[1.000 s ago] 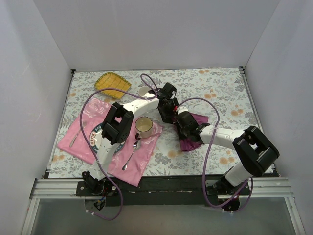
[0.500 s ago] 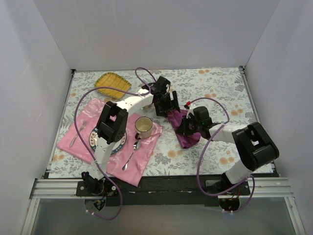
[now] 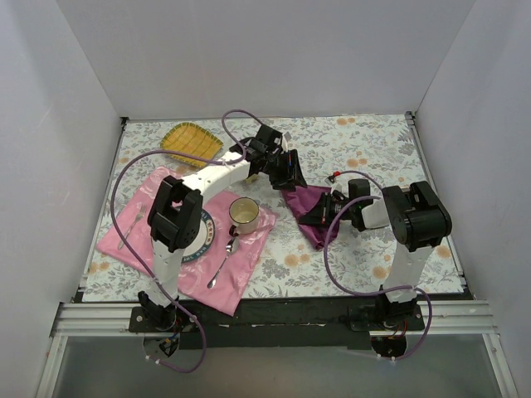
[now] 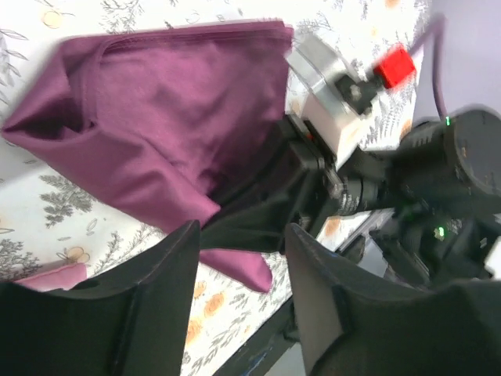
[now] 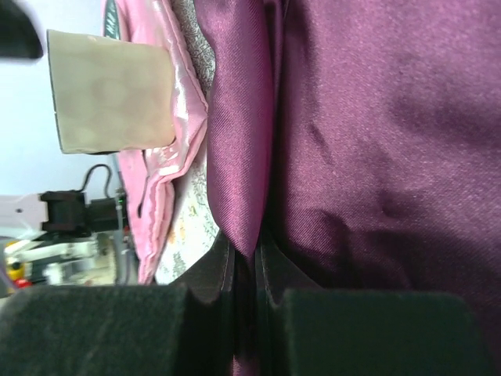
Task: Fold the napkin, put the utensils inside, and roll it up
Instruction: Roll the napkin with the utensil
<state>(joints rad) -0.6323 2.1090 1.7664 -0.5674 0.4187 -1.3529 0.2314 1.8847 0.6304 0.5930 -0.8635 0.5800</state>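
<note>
The napkin [image 3: 314, 235] is a dark purple satin cloth lying bunched on the floral table right of centre. My right gripper [image 3: 319, 214] lies low over its middle. In the right wrist view this right gripper [image 5: 246, 258] is shut on a raised fold of the napkin [image 5: 376, 141]. My left gripper [image 3: 291, 177] hovers just behind the cloth's far corner. In the left wrist view the left gripper [image 4: 243, 262] is open, with nothing between its fingers, above the napkin [image 4: 156, 141]. The utensils are on the pink placemat.
A pink placemat [image 3: 143, 199] at the left carries a plate [image 3: 202, 242], a cup [image 3: 243, 214], a silver spoon [image 3: 222, 260] and a fork [image 3: 129, 228]. A yellow dish [image 3: 189, 139] sits at the back left. White walls enclose the table.
My right gripper has turned almost in place, still pinching the napkin. My left gripper has moved back and away from the cloth, and its jaws widened and then narrowed.
</note>
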